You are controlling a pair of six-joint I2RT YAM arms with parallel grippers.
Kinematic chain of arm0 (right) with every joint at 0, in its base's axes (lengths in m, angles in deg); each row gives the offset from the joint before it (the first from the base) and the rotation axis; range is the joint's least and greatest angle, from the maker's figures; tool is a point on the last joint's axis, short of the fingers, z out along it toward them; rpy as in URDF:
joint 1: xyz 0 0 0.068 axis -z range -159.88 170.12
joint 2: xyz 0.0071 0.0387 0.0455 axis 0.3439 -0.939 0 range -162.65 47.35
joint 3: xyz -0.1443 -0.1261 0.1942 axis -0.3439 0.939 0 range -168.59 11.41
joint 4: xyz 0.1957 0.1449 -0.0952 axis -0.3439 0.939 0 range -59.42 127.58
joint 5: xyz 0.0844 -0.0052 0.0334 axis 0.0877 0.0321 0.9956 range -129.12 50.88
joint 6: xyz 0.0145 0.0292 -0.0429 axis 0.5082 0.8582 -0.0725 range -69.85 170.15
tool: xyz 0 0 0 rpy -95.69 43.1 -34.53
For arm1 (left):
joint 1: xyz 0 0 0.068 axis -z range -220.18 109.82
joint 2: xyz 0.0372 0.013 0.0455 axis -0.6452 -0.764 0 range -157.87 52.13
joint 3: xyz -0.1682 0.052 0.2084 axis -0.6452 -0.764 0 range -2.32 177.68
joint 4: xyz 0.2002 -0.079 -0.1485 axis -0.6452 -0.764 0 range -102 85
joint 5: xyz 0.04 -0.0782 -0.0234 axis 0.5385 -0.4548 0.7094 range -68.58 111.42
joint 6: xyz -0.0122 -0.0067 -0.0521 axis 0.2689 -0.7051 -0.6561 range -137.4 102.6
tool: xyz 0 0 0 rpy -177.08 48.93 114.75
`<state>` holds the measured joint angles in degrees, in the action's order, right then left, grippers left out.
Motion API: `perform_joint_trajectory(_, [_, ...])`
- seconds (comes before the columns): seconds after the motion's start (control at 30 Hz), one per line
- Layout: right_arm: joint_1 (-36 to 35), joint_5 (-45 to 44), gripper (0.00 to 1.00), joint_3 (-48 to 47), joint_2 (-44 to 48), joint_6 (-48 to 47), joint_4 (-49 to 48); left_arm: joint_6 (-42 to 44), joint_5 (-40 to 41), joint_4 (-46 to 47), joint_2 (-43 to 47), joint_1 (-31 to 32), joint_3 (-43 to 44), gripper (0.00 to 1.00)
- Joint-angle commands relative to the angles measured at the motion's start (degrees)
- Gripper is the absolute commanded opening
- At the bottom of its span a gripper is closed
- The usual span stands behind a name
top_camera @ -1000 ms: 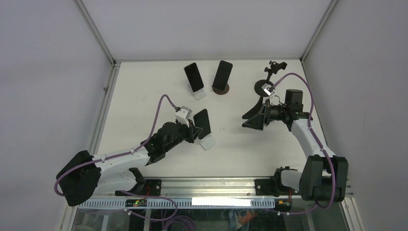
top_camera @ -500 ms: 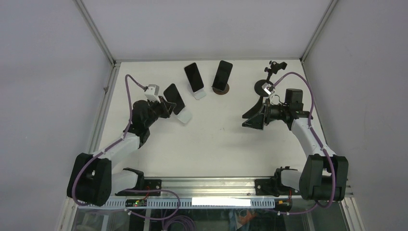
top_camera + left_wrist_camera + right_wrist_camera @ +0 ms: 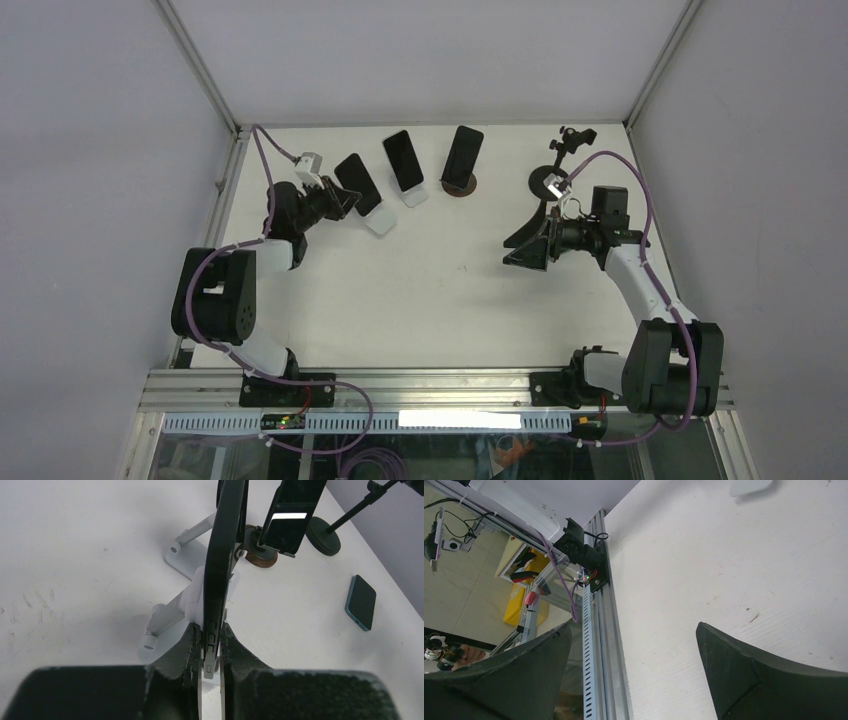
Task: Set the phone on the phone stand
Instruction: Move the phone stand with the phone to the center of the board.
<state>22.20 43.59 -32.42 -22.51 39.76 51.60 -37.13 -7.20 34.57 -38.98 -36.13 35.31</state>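
Left claw (image 3: 211, 635) is clenched on the lower edge of the phone (image 3: 222, 555), one finger on each face. The phone stands edge-on to the wrist camera and leans back against the cradle of a white stand (image 3: 175, 610). From overhead the pair sits at about ten o'clock on the table (image 3: 450, 300), near the far-left corner.

The main risk is in letting go. I cannot tell whether the phone's bottom edge is seated on the stand's lip or is only pinched in front of it. If it is not seated, opening the fingers could let it slide down or topple sideways. The stand looks light and hinged, so a backward pull with a finger rubbing the phone might drag or tip both together. I also cannot tell whether its base lies flat on the table. If it is tilted, it would rock once released.

Just beside it, towards one o'clock, is a second white stand (image 3: 414, 197) carrying its own phone. Farther along is a brown round stand (image 3: 459, 186) with another. A wide swing of the wrist on the way out could clip the nearer one.

Well apart at three o'clock, the right claw (image 3: 522, 250) hangs spread wide and grips nothing, so it is no threat.
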Motion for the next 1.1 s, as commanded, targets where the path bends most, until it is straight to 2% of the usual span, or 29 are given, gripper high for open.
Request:
perform_joint_trajectory(0.0, [0.5, 0.1, 0.99, -3.0, -0.5, -1.9, 0.8, 4.5, -4.1, 7.9, -0.1, -0.3, 3.7, 0.00])
perform_joint_trajectory(0.2, [0.5, 0.0, 0.99, -3.2, -0.6, -2.5, 1.6, 5.8, -3.1, 5.7, -2.5, -0.3, 4.1, 0.00])
perform_joint_trajectory(0.27, [0.5, 0.0, 0.99, -3.3, -0.6, -2.6, 1.7, 6.1, -2.8, 4.1, -2.8, -0.3, 4.4, 0.03])
perform_joint_trajectory(0.43, [0.5, -0.1, 0.99, -3.3, -0.5, -2.8, 1.9, 5.7, -0.7, 3.0, -2.0, -0.4, 3.5, 0.26])
perform_joint_trajectory(0.57, [0.5, -0.1, 0.99, -3.5, -0.5, -3.0, 2.2, 4.5, 1.4, 3.6, 0.1, -0.4, 1.6, 0.49])
perform_joint_trajectory(0.7, [0.6, -0.4, 0.99, -3.8, -0.4, -4.3, 3.6, 3.4, 3.0, 2.8, 3.1, -0.4, 0.5, 0.62])
perform_joint_trajectory(0.83, [1.0, -1.7, 0.99, -5.2, -0.4, -8.9, 8.6, 2.8, 4.0, -2.7, 9.1, -0.3, 0.4, 0.75])
perform_joint_trajectory(1.07, [2.4, -4.6, 0.99, -7.7, -0.1, -17.3, 17.1, 3.8, 8.4, -20.6, 22.5, -0.4, 3.1, 0.94])
